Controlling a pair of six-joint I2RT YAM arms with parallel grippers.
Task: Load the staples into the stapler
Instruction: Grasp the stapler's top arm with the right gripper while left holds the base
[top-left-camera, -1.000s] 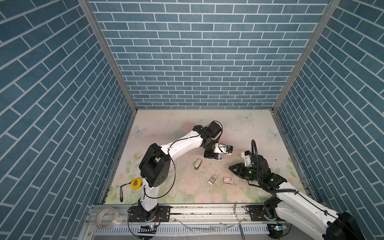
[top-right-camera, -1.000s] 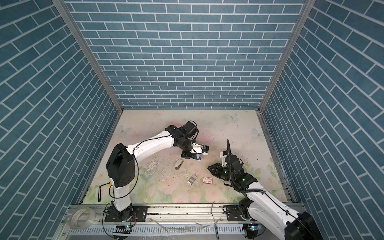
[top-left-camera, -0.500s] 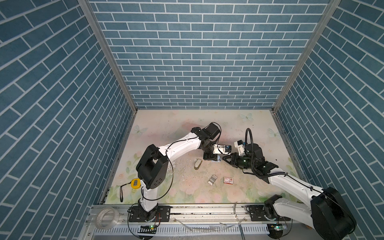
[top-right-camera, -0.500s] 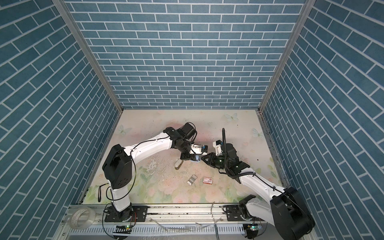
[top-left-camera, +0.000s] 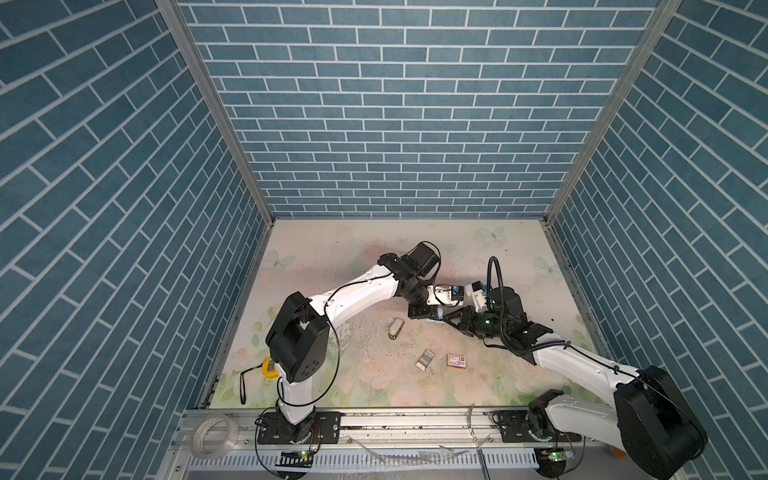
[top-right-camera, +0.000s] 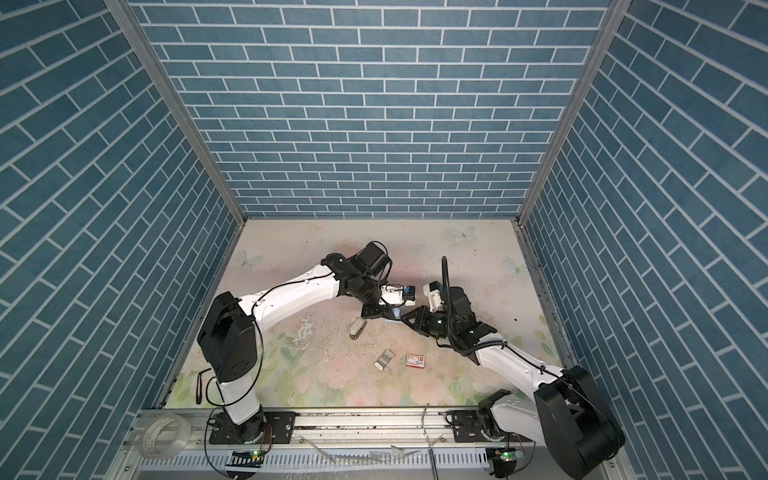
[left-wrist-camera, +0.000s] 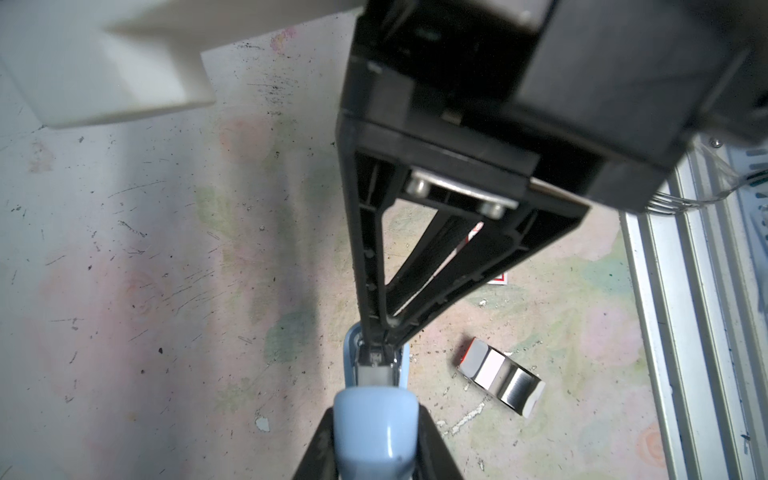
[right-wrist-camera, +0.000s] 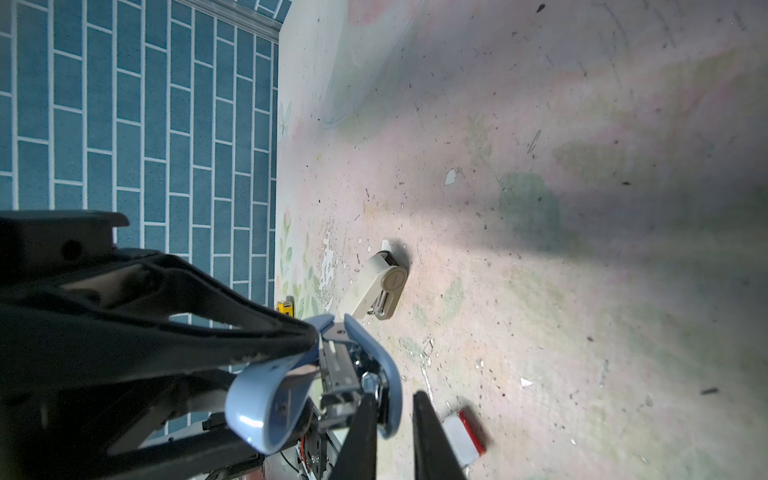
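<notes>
I saw the staples (top-left-camera: 424, 359) lying loose on the mat (top-left-camera: 332, 257), just left of the red-and-white box (top-left-camera: 456, 360). Behind them my left gripper (left-wrist-camera: 376, 419) was clamped on the blue stapler (right-wrist-camera: 257, 399), hinged open. My right gripper (left-wrist-camera: 380, 337) sat narrow, tips against the stapler; whether it pinched anything, I couldn't tell.

The blue stapler (right-wrist-camera: 266, 399) has that shiny smooth plastic shell with bright bare metal inside, while the beige stapler (right-wrist-camera: 380, 286) is plain matt plastic. The staples (left-wrist-camera: 515, 384) are silvery metal, finely lined and pretty reflective. The box (top-left-camera: 456, 360) looks like printed card. And the right gripper (right-wrist-camera: 392, 397) is matt black plastic. The tabletop (right-wrist-camera: 582, 311) is a matt printed sheet, scuffed, scratched and flaking in spots. The walls (right-wrist-camera: 124, 124) look matt, a bit fuzzy.
</notes>
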